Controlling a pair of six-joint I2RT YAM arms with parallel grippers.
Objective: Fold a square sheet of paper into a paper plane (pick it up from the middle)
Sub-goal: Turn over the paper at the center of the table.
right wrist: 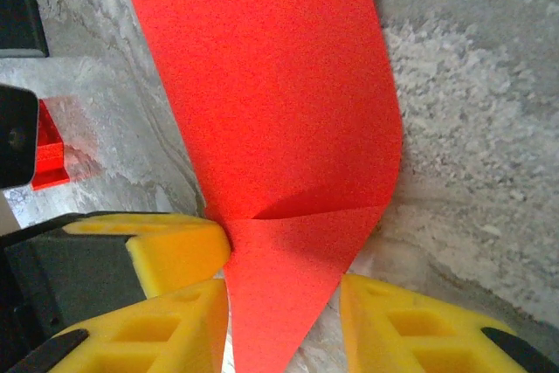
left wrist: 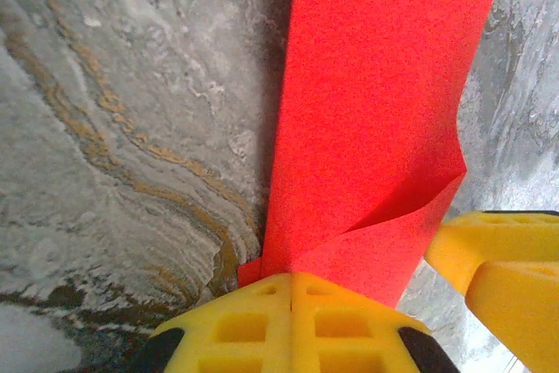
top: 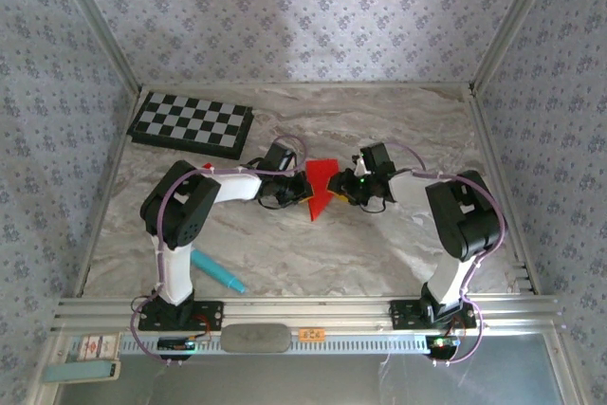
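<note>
So the left gripper [left wrist: 293,294] looked pressed together on one edge of the red paper [top: 321,187]. I'd guess that was to hold the half-creased sheet steady in the middle of the table [top: 398,130] for the next fold. The right gripper [right wrist: 284,299] was spread wide, with the paper's pointed end lying between its fingers, not pinched.

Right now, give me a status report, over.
Left gripper shut on red paper. Right gripper open, fingers straddling its creased tip. Teal pen lies well clear.
</note>
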